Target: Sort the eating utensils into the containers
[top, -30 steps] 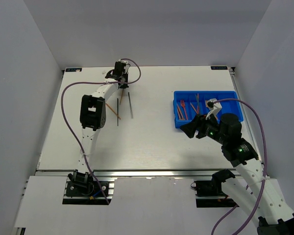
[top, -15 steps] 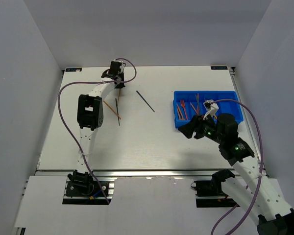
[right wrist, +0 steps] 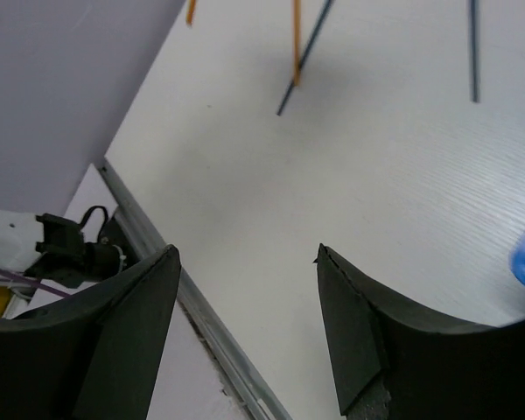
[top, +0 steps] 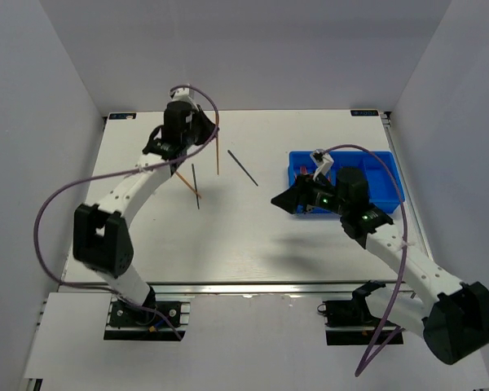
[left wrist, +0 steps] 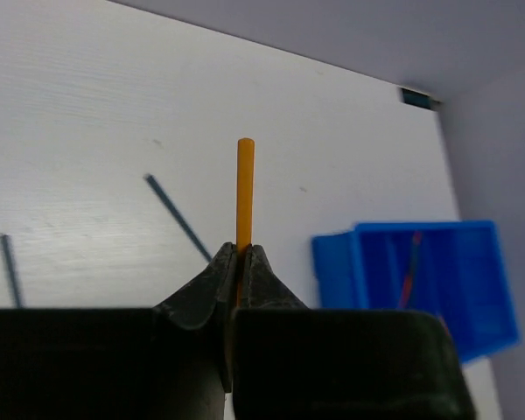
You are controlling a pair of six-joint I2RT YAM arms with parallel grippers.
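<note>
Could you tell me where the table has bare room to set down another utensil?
The widest bare stretch of the table is the near half, between the front rail and the crossed sticks. A smaller patch lies between the lone dark stick and the blue tray. It is crowded far left, around the left gripper holding the orange stick.
</note>
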